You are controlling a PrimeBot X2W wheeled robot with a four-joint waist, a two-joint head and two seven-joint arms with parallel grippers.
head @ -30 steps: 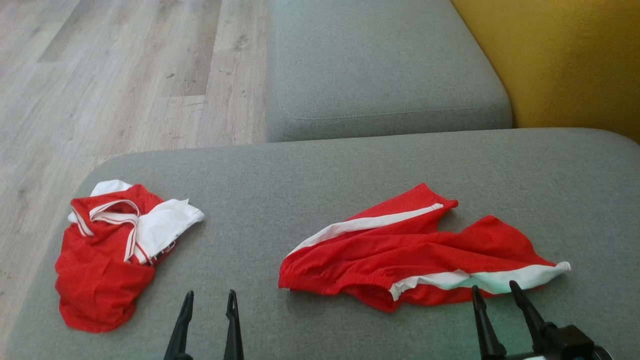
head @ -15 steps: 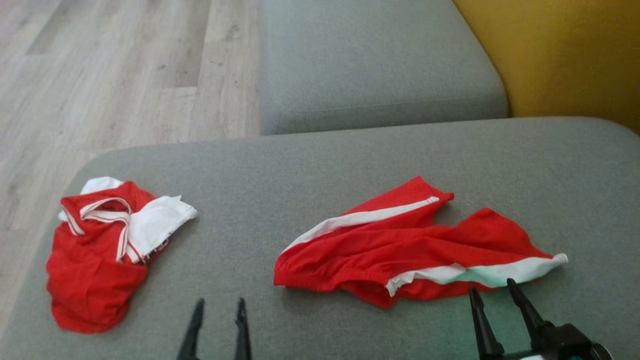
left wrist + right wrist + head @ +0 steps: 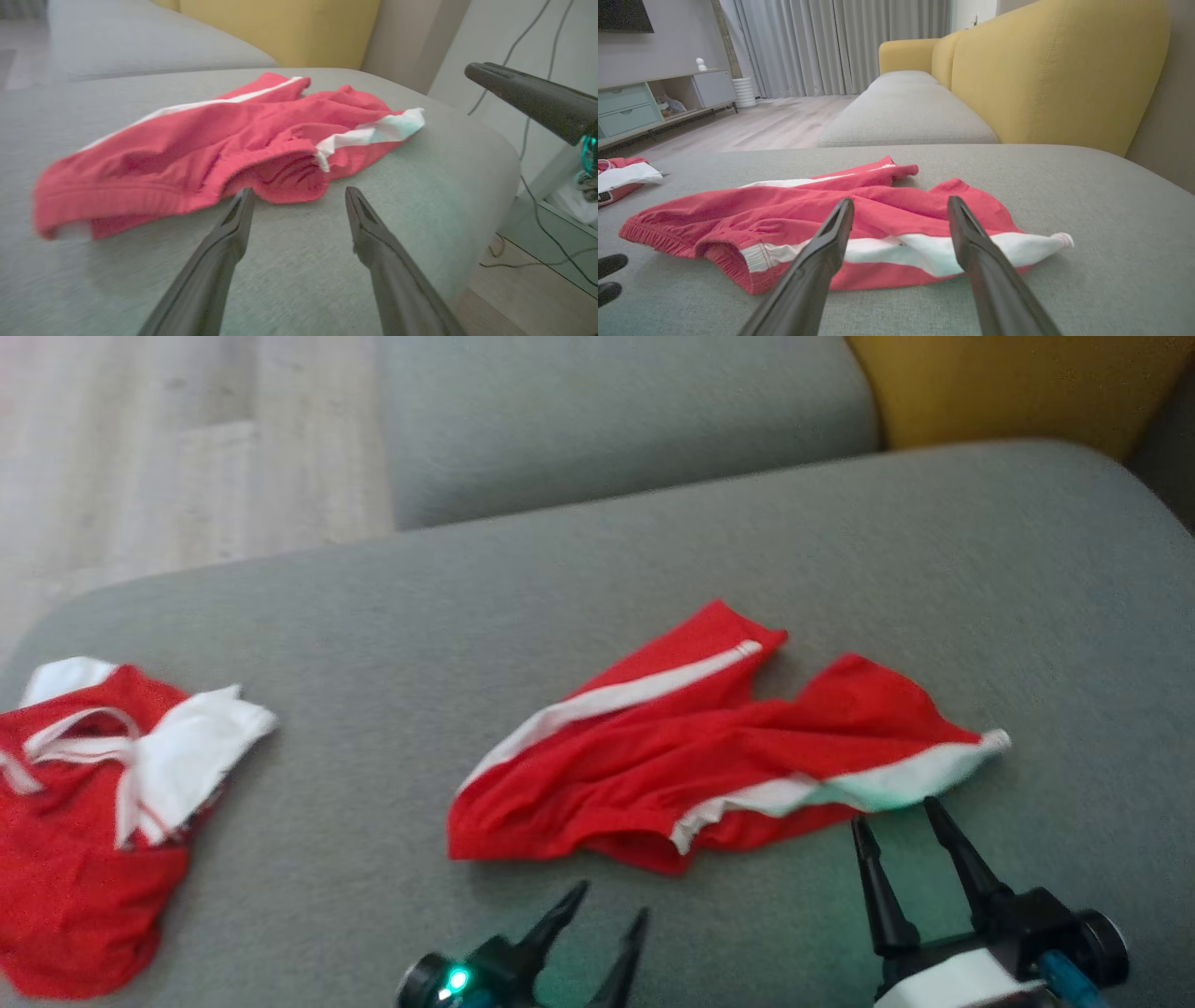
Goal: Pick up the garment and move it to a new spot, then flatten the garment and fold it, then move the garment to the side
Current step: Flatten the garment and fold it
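Grey cushion (image 3: 373, 616) bears red shorts (image 3: 653, 756); open left end effector (image 3: 612, 901) has swung nearer, open right end effector (image 3: 893, 811) alongside.

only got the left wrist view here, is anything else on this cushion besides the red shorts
Observer: Yes, a second garment, red and white, lies crumpled at the cushion's left end, apart from the shorts.
Operator: room between them to lay the shorts flat
Observer: Likely; the head view shows a broad bare stretch of cushion between the two.
Operator: where's the right claw exactly
Observer: The right claw is open, its tips at the near edge of the shorts' white-striped leg; whether it touches I can't tell.
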